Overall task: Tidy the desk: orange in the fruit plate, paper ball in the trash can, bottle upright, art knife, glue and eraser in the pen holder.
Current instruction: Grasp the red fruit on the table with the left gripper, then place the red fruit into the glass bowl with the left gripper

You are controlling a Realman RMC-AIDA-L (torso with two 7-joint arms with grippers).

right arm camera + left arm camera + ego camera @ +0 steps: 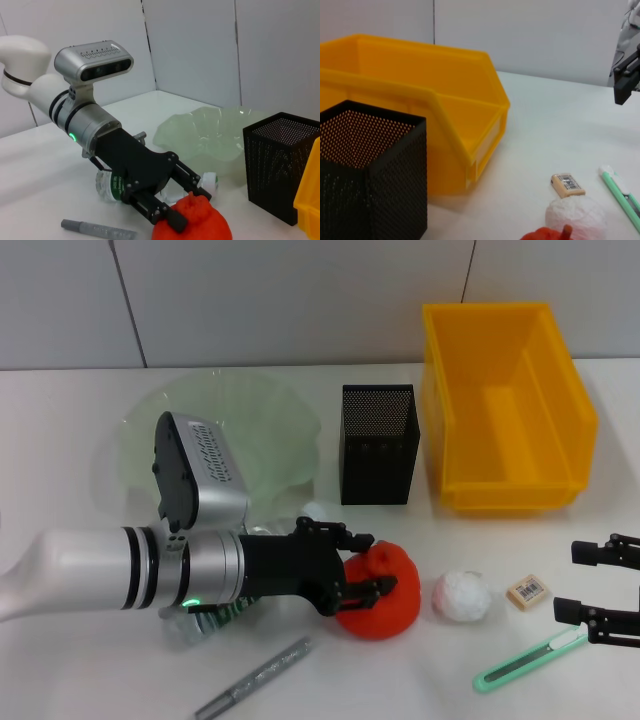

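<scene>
The orange (385,612) (200,227) rests on the table in front of the black mesh pen holder (378,445). My left gripper (372,562) (190,202) is open, one finger on each side of the orange's top. Under that arm the bottle (200,625) (112,185) lies on its side, mostly hidden. The white paper ball (462,595) (576,215), the eraser (527,592) and the green art knife (530,660) lie right of the orange. Near the front edge is the grey glue stick (255,677). My right gripper (575,582) hangs open above the knife's end.
The pale green fruit plate (250,430) (205,135) stands behind my left arm. A yellow bin, the trash can (505,405) (420,100), sits at the back right beside the pen holder (370,170). A wall closes off the table's far edge.
</scene>
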